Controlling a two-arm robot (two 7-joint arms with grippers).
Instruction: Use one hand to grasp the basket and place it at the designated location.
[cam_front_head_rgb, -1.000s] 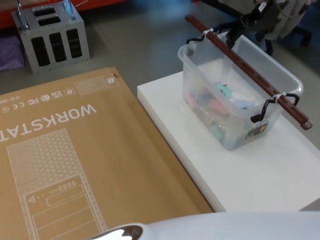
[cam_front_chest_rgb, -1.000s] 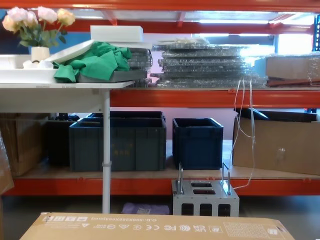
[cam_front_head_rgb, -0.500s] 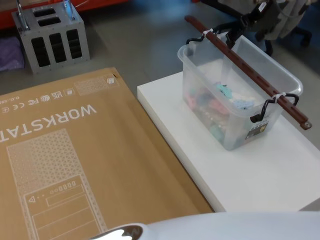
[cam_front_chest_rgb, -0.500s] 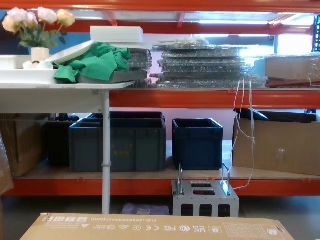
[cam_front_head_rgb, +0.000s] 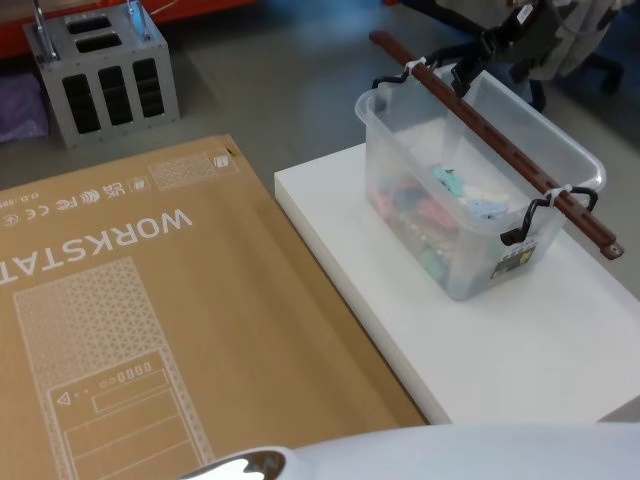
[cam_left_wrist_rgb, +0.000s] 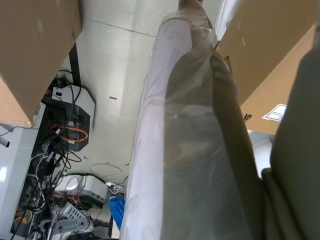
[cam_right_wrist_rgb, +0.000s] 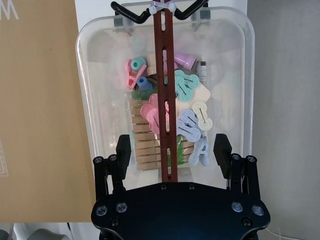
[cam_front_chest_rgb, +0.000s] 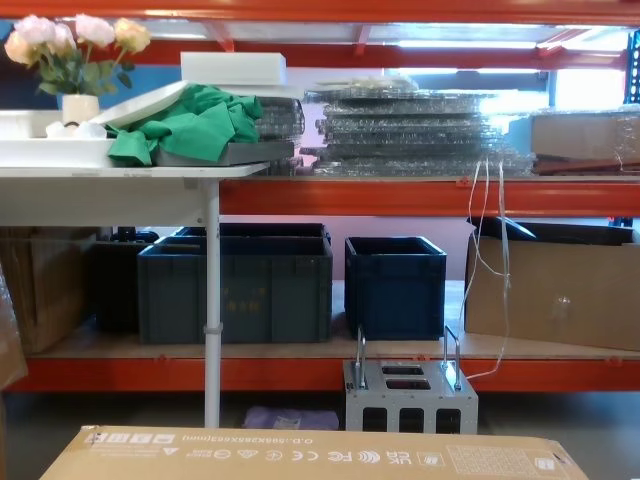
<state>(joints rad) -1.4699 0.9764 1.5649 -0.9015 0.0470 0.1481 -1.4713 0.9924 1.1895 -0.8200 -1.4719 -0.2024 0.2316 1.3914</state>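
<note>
Basket (cam_front_head_rgb: 470, 190): clear plastic tub standing upright on the white platform (cam_front_head_rgb: 520, 340), toward its far right part; in the right wrist view (cam_right_wrist_rgb: 165, 90) its open top faces the camera.
Handle (cam_front_head_rgb: 495, 145): dark red-brown bar lying lengthwise over the rim, tied with white zip ties to black hooks at both ends; it sticks out past each end of the tub.
Contents (cam_right_wrist_rgb: 167, 122): coloured plastic clips in pink, teal, pale blue and cream, plus wooden pegs, heaped on the bottom.
Right gripper (cam_right_wrist_rgb: 172, 152): above the basket's middle to near part, fingers (cam_right_wrist_rgb: 123, 150) spread wide, one on each side of the bar, touching neither it nor the tub.
Left gripper: cannot tell its finger state.
Cardboard box (cam_front_head_rgb: 150, 320): flat, brown, printed, just beside the platform on the left.
Grey metal block (cam_front_head_rgb: 100, 75): on the floor beyond the box.
</note>
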